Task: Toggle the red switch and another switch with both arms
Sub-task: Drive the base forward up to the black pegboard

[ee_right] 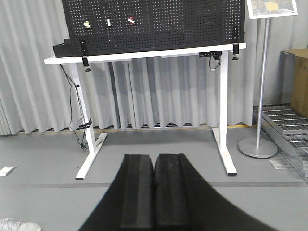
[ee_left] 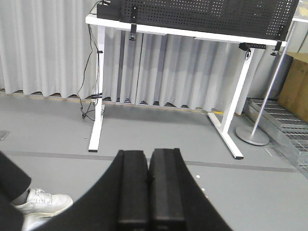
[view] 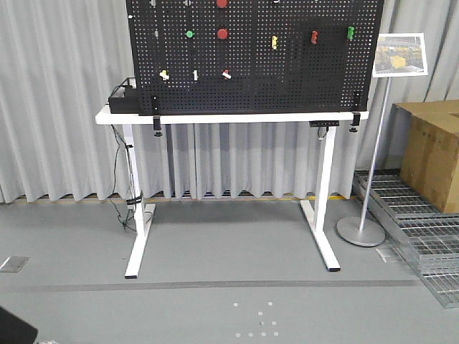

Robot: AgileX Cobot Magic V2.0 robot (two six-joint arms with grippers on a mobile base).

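Note:
The red switch (view: 226, 74) is a tiny red toggle with a white lever, low on the black pegboard (view: 287, 79); it also shows in the right wrist view (ee_right: 131, 20). The other switch, a pale yellow-cream toggle (view: 164, 74) (ee_right: 87, 23), sits to its left. Between them is a slim white-and-green toggle (view: 195, 74). My left gripper (ee_left: 148, 154) is shut with nothing in it, low over the floor and far from the board. My right gripper (ee_right: 154, 156) is likewise shut and holds nothing, facing the table from a distance. No toggles show in the left wrist view.
The board stands on a white table (view: 115, 118) with white legs and hanging cables (view: 122, 193). Round red (view: 222, 33) and green (view: 189, 34) buttons sit higher up. A sign stand (view: 361, 231), cardboard box (view: 434, 154) and metal grates (view: 423, 229) are right. A white shoe (ee_left: 38, 202) is near left.

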